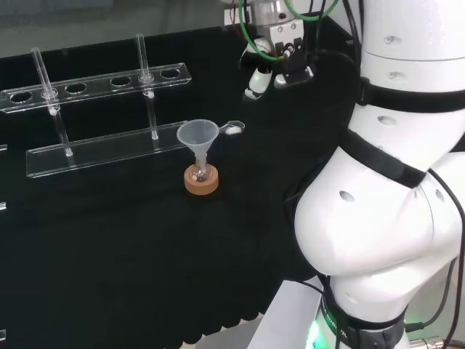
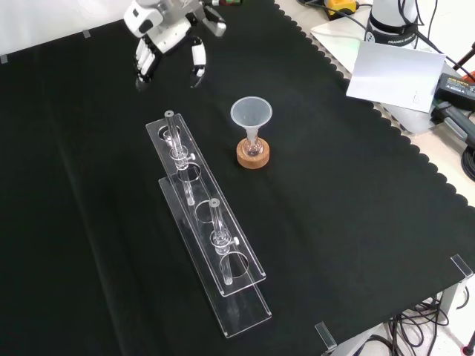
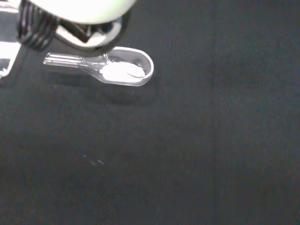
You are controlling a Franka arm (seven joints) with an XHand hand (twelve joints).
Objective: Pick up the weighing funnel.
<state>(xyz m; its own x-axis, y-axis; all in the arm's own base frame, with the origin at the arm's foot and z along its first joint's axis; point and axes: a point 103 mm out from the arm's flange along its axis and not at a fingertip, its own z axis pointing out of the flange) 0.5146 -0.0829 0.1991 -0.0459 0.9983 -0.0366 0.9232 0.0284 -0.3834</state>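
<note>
Wrist view places the small clear scoop-shaped weighing funnel (image 3: 119, 70) flat on the black cloth (image 3: 211, 140), with a white substance in its bowl and its short stem stretched out to one side. A blurred white part of the black and white robot hand (image 3: 75, 7) is seen over it, and no finger is laid on the piece.

In the head view the weighing funnel (image 1: 234, 129) is found just right of the mouth of the big clear cone-shaped funnel (image 1: 196, 137). That funnel is stood mouth up with its stem in a small clear flask (image 1: 201, 173), which is carried by a round cork ring (image 1: 201, 183). The hand (image 1: 282, 40) is held above the cloth, to the right of the weighing funnel and farther off, well apart from it.

In the front view the hand (image 2: 167, 30) is seen at the top, somewhat left of the middle, its fingers (image 2: 196, 63) hanging relaxed and spread, with nothing held. The funnel (image 2: 251, 115) and cork ring (image 2: 253, 154) are seen nearer and to the right of it. A long clear plastic rack (image 2: 215, 252) is laid left of the funnel, and two clear glass tubes (image 2: 172, 133) are stood in it.
</note>
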